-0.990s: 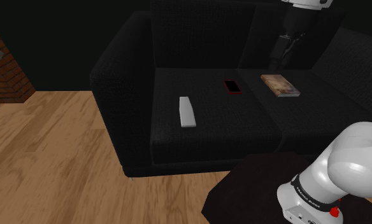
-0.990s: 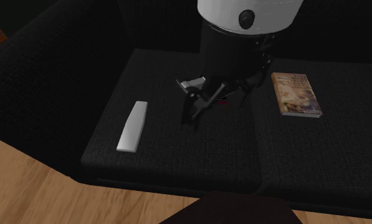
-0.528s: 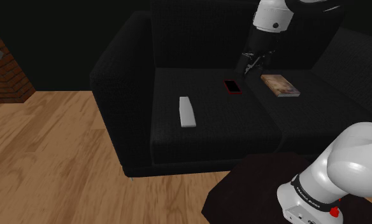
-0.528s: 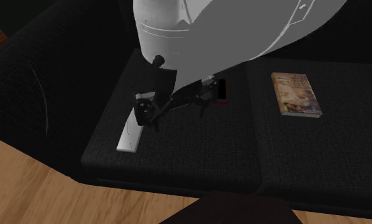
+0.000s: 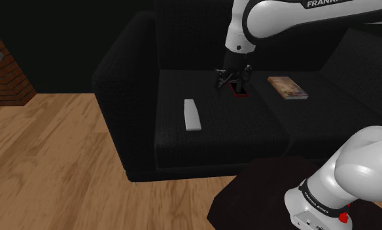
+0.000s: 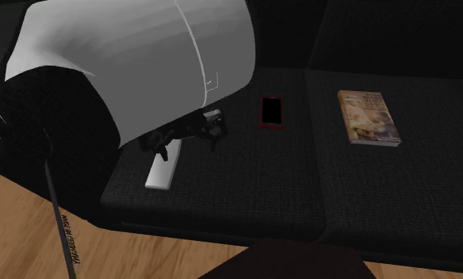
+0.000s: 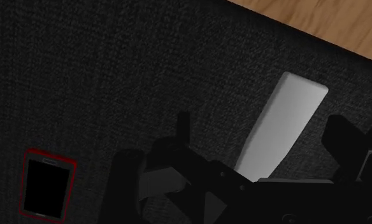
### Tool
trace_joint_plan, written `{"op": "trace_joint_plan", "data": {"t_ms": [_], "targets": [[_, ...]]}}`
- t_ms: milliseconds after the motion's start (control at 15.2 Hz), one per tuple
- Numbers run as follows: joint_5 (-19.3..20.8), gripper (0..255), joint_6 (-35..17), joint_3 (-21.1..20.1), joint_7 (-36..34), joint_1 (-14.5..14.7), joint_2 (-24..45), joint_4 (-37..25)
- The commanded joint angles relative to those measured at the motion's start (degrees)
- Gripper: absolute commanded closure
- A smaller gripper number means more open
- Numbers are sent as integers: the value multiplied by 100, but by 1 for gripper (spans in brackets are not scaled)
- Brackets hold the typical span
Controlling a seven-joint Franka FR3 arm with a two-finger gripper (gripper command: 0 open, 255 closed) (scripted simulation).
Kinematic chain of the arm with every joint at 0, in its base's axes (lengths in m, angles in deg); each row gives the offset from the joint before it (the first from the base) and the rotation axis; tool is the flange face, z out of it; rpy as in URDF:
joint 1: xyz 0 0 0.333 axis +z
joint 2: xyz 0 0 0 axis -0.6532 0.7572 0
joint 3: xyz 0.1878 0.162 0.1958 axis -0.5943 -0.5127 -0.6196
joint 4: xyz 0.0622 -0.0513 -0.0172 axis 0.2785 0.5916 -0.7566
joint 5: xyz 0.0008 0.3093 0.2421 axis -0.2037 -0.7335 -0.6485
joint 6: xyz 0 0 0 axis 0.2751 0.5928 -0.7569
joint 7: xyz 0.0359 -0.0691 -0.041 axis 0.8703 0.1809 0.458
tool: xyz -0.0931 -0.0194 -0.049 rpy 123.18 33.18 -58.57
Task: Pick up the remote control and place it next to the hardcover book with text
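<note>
Claw (image 5: pixel 232 81): fingers apart, gripping nothing. It hangs above the seat cushion (image 5: pixel 209 134) of the black sofa (image 5: pixel 121 78), clear of the fabric. In the shoulder view it sits just over the red-edged phone (image 5: pixel 239 89). In the wrist view the white remote (image 7: pixel 283 127) lies ahead in the gap between the fingers, untouched and at a slant to them.

Remote: flat on that same cushion, toward its front edge and well apart from the phone. The book (image 5: pixel 288 87) is further off, on the neighbouring cushion across the seam.

Risks from here, my judgement:
- Yaw. The remote's long axis does not look squared to the fingers. If I descend like this, they may meet a corner rather than span the narrow width, and the remote could pivot out.
- Depth. It is a thin slab on what looks like soft upholstery. Stopping high would pinch only the top edge. Going low would drive the fingertips into the fabric.
- Off-centre grasp. Held near one end, the long body may droop and slip in transit.
- Carry path. It passes the phone, and a low transit could clip it.
- Release. The seam is near the book, so the remote could tip into it or land on the cover.
</note>
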State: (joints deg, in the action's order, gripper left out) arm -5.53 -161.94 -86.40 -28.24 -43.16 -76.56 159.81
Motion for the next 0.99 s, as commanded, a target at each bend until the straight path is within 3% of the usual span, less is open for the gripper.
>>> {"op": "trace_joint_plan", "data": {"t_ms": [0,462,924], "targets": [[32,0,-373,-153,-370,-58,430,-66],[443,0,-1211,-525,-1712,-206,1994,-748],[995,0,-1679,-540,-2812,-154,3363,-1552]]}}
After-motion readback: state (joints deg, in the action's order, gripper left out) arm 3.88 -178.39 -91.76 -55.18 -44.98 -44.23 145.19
